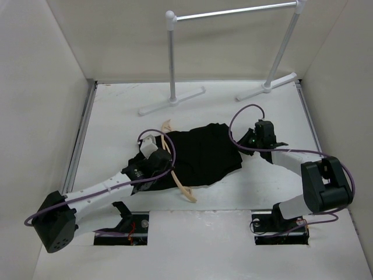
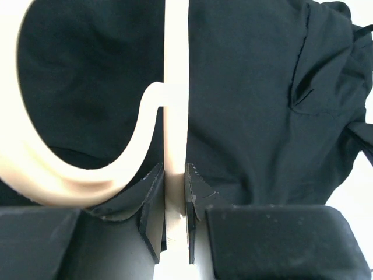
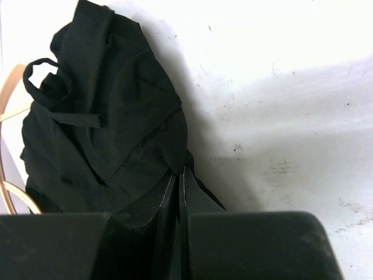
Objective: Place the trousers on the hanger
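Two arms reach low | left gripper (image 2: 175, 175) clamps hanger (image 2: 175, 87), arm stretched forward | right gripper (image 3: 179, 175) pinches trousers (image 1: 204, 154) at right edge, elbow bent | trousers bunched on table (image 1: 262, 192), hanger along left edge

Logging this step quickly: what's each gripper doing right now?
Left gripper: closed on the hanger.
Right gripper: closed on the trousers.

On table (image 1: 116, 105), in middle: trousers (image 1: 204, 153), lying flat. On trousers' left part: hanger (image 1: 185, 189), running near to far. At left, left gripper (image 2: 175, 175) pinches hanger bar. At right, right gripper (image 3: 179, 178) pinches trousers' edge. Just behind trousers, a small gap away: rail stand (image 1: 173, 58).
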You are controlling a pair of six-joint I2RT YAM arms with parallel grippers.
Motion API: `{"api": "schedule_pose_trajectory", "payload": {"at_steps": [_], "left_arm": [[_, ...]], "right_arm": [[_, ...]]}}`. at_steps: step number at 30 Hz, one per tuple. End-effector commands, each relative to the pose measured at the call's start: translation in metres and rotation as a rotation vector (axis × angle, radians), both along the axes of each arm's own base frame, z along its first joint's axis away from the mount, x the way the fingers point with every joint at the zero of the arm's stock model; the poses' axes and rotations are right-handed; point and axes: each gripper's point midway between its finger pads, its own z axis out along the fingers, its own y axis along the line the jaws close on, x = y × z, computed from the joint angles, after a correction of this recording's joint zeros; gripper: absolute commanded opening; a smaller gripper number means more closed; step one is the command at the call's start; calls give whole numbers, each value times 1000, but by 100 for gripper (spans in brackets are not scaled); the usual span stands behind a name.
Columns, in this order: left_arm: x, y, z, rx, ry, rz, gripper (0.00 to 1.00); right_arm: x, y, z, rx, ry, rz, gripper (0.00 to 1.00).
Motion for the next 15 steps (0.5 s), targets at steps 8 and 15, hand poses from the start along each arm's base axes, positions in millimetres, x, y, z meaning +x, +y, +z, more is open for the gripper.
{"api": "schedule_pose_trajectory", "payload": {"at_steps": [8, 15], "left_arm": [[20, -43, 36, 34, -100, -115, 0], [26, -64, 52, 158, -156, -198, 0]], "right_arm": [[4, 3, 2, -19, -33, -8, 10], [-2, 4, -3, -29, -24, -6, 10]]}}
